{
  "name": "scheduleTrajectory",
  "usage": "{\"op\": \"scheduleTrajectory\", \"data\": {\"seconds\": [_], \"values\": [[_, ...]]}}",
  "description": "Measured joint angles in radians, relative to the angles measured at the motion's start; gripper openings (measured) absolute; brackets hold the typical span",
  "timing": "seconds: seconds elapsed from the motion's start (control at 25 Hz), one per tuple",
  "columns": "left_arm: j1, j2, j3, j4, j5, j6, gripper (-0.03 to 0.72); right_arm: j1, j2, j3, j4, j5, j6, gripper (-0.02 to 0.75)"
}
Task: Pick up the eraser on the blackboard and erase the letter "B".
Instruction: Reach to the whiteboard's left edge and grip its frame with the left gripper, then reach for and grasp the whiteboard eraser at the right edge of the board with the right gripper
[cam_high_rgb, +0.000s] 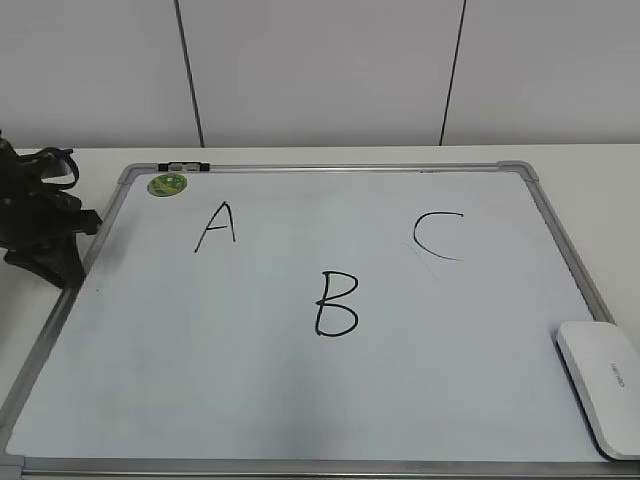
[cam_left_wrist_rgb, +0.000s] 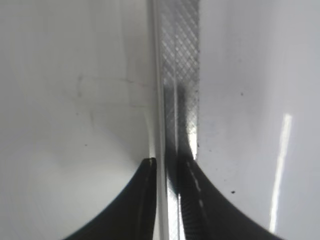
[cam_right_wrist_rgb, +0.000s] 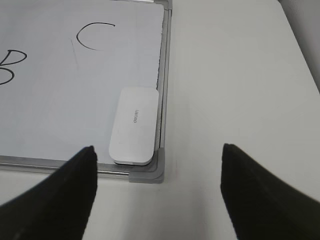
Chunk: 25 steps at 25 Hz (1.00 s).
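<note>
The blackboard (cam_high_rgb: 200, 350) is a white board with a silver frame, lying flat on the table. The letter "B" (cam_high_rgb: 336, 304) is drawn in black near its middle; part of it shows at the left of the right wrist view (cam_right_wrist_rgb: 10, 67). The eraser (cam_high_rgb: 603, 385) is a white rounded block on the board's near right corner, also in the right wrist view (cam_right_wrist_rgb: 135, 125). My right gripper (cam_right_wrist_rgb: 158, 147) is open and empty, above the table just short of that corner. My left gripper (cam_high_rgb: 80, 240) is shut on the board's left frame (cam_left_wrist_rgb: 180, 60), one finger on each side (cam_left_wrist_rgb: 170, 162).
An "A" (cam_high_rgb: 215, 228) and a "C" (cam_high_rgb: 438, 236) flank the "B". A round green magnet (cam_high_rgb: 167, 184) sits at the board's far left corner, next to a small dark clip (cam_high_rgb: 183, 166) on the frame. White table (cam_right_wrist_rgb: 240, 75) lies right of the board.
</note>
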Motion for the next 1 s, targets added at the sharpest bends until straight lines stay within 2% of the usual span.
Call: {"op": "scheduleTrajectory", "data": {"seconds": [0.16,0.52,0.8,1.0], "values": [[0.0,0.001,-0.003,-0.017,0.005,0.0,0.016,0.0,0.0,0.0,0.0,0.0,0.0,0.591],[0.0,0.001,-0.003,-0.019,0.007,0.0,0.013,0.0,0.034,-0.025,0.002,0.0,0.0,0.591],[0.0,0.001,-0.003,-0.019,0.007,0.0,0.013,0.0,0.308,-0.177,0.011,0.009,0.0,0.591],[0.0,0.001,-0.003,-0.019,0.01,0.0,0.013,0.0,0.472,-0.206,0.032,-0.014,0.0,0.591]]}}
